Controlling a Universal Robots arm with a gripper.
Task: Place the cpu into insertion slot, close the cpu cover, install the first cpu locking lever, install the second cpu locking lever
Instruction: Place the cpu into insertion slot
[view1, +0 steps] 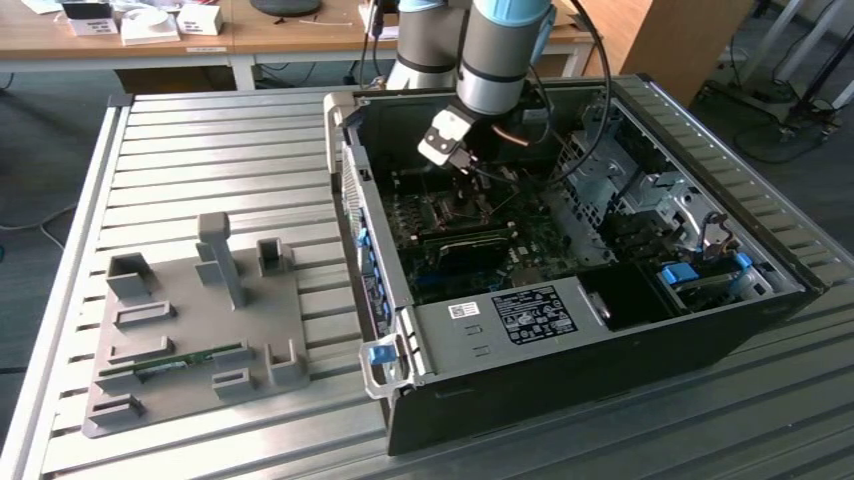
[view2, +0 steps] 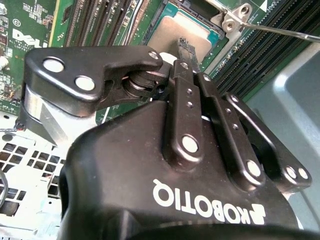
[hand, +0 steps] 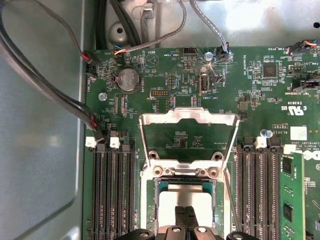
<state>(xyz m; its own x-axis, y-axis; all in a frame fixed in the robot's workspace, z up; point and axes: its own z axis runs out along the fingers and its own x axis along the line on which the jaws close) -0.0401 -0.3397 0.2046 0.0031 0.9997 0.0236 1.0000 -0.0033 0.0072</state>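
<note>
Inside the open computer case (view1: 561, 330), my gripper (view1: 467, 175) hangs low over the motherboard. In the first wrist view the cpu (hand: 186, 195), a dull grey square, lies flat in the insertion slot (hand: 148, 200). The gripper (hand: 186, 216) is shut, its two black fingers pressed together just above the chip with nothing between them. The cpu cover (hand: 189, 116), a silver frame with a square window, stands swung open at its hinge beyond the slot. In the second wrist view the fingertips (view2: 186, 47) sit over the cpu (view2: 170, 30), and a thin locking lever (view2: 282, 31) runs past the slot's corner.
Long black memory slots (hand: 112, 190) flank the socket, and a green memory module (hand: 291, 200) stands on one side. Cable bundles (hand: 50, 95) run along the case wall. Outside the case, a grey fixture plate (view1: 187, 330) holds a memory stick (view1: 174, 362).
</note>
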